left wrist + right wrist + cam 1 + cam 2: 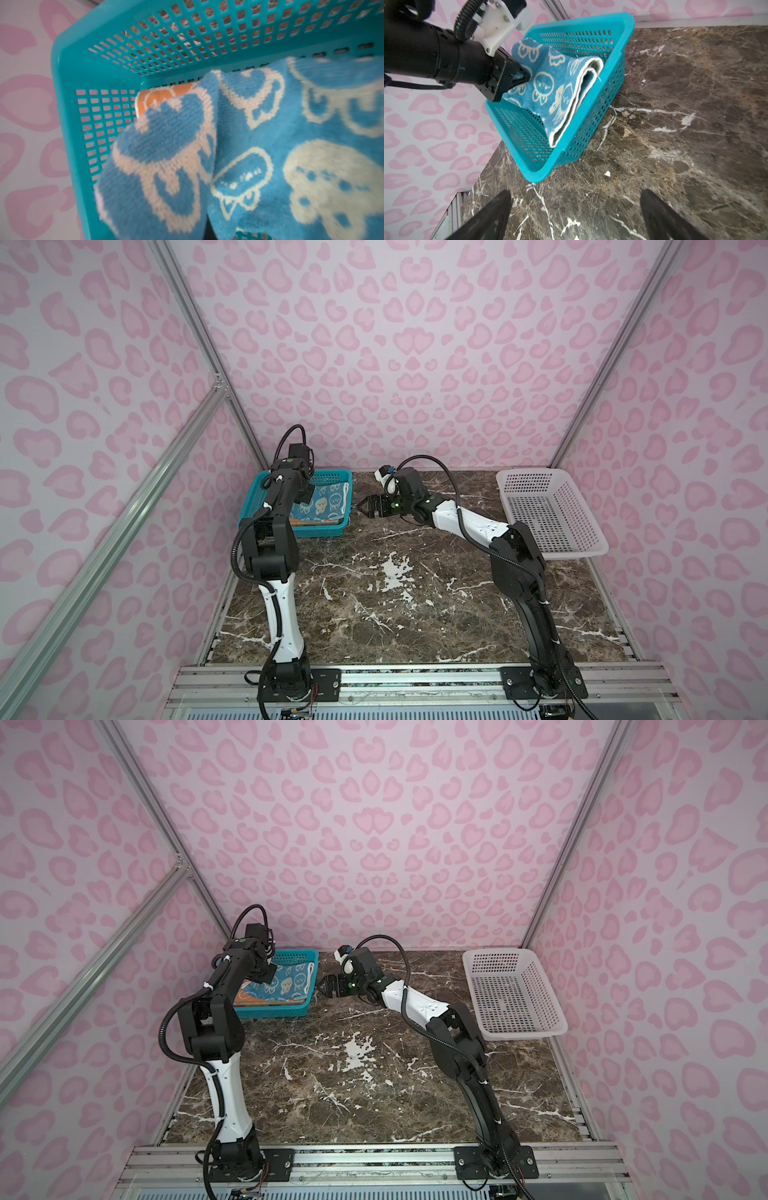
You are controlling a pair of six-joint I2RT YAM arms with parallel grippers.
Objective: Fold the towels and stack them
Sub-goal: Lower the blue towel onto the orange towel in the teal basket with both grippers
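The blue towel (328,504) (286,984) with pale rabbit faces lies on top inside the teal basket (332,471) (299,952). My left gripper (307,495) (266,973) (526,78) reaches down into the basket and is shut on a bunched fold of the blue towel (550,83), laying it down on the pile. In the left wrist view the blue towel (270,145) fills much of the frame and hides the jaws. An orange towel (164,95) (309,521) peeks out beneath it. My right gripper (361,506) (322,988) (576,191) stands open and empty just right of the basket.
A white perforated basket (582,510) (540,986) sits at the back right of the brown marble table (395,614). Pink patterned walls close in behind and on both sides, and the teal basket (623,20) stands in the back left corner.
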